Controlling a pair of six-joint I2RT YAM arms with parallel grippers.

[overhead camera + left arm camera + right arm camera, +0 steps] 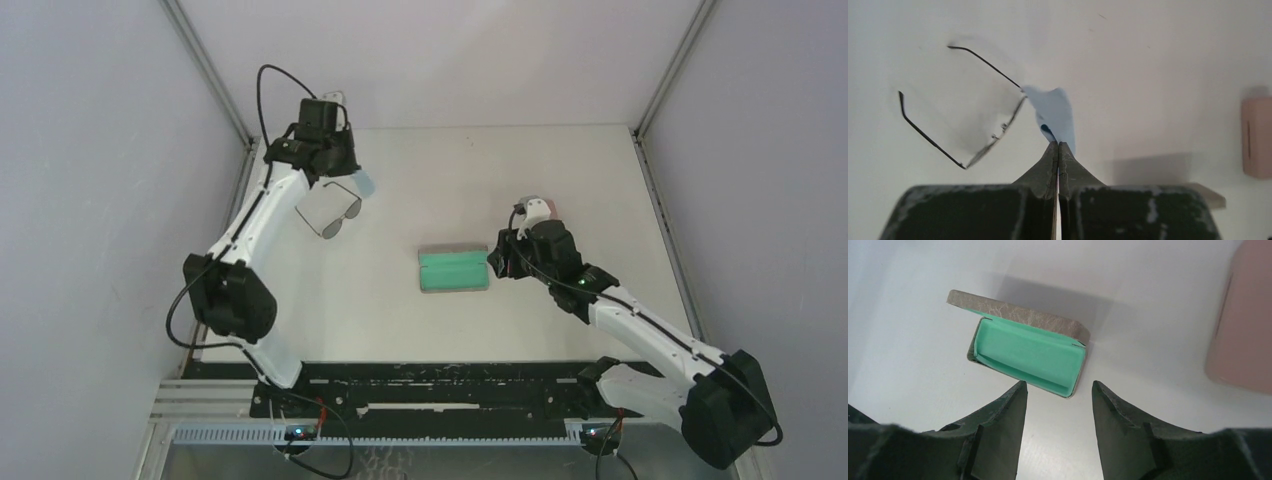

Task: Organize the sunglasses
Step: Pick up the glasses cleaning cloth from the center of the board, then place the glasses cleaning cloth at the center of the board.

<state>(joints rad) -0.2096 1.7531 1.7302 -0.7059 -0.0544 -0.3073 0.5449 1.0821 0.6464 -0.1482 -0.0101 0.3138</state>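
Currently you are pinching the blue cloth [1054,112] in the left gripper [1058,146], beside the sunglasses [330,214] at ten o'clock; the right gripper [1058,385] is hovering, fingers apart, by the open, empty case [453,270]. Packing is waiting.

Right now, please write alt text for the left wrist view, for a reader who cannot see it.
The left gripper, shut, pinches a light blue cloth whose far end meets a corner of the black wire sunglasses. A pink case lies at the right edge.

Lab enclosure, white walls [450,60], aluminium rails [207,70]
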